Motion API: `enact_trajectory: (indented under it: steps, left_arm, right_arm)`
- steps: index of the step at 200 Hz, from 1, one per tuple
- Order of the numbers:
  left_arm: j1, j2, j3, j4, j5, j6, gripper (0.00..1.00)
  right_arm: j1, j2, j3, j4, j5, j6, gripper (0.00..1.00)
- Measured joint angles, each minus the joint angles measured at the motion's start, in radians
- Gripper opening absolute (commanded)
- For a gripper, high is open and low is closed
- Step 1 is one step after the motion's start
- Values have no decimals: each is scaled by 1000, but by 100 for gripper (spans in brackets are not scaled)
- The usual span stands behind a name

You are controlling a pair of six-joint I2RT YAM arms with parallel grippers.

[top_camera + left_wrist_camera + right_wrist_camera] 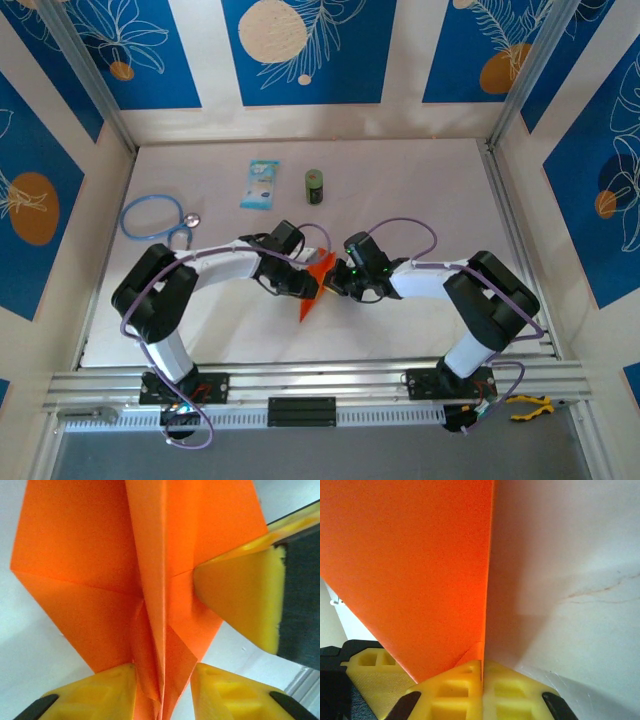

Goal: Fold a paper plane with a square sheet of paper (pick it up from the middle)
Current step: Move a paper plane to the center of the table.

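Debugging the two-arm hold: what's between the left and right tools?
Just the partly folded orange paper. The top view shows it between the left tool and the right tool. The wrist views show the right tool's fingers closed on it and the left tool's fingers part open around it.

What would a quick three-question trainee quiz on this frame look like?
1. True or false: the right gripper is shut on the orange paper.
2. In the top view, the green can stands on which side of the light-blue packet? A left, B right, C nearer the arms.
3. Short answer: besides the right gripper, what else has the paper between its fingers?
Key: 1 true; 2 B; 3 the left gripper.
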Motion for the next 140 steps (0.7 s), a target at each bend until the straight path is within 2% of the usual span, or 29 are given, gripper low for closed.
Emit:
enact_trajectory:
  steps: [36,140]
  left_arm:
    - [-10,0,0,-8,-25,0,28]
    - [-17,42,25,-8,-29,3,27]
  right_arm:
    - [0,0,0,3,0,1,2]
    - [0,5,0,25,-6,1,1]
